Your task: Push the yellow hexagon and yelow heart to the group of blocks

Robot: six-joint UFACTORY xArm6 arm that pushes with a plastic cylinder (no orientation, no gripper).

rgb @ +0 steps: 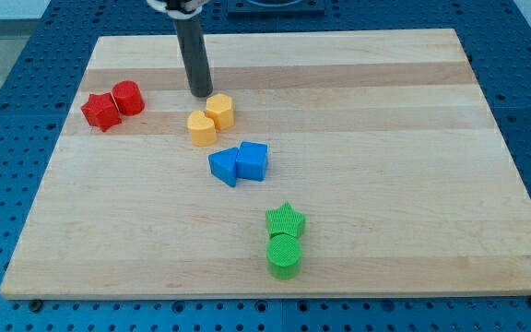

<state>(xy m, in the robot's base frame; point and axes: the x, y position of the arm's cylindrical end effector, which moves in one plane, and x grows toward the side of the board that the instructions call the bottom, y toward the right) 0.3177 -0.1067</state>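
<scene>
Rod tip at the 11 o'clock side of the two yellow blocks, close to them

My tip [200, 94] rests on the wooden board [413, 111]; the arm ends in a plain rod with no claw, so nothing opens, closes or holds anything. The yellow heart [219, 110] lies just beside the tip at its 6 o'clock; contact between them cannot be determined. The yellow hexagon [202, 127] touches the heart at the heart's 1 o'clock. Two touching blue blocks [240, 162], shapes unclear, lie near the yellow pair at its 5 o'clock. A green star [285, 219] and green cylinder [284, 255] touch at the board's 6 o'clock edge. A red star [101, 111] and red cylinder [128, 97] touch at the tip's 9 o'clock, well apart from it
</scene>
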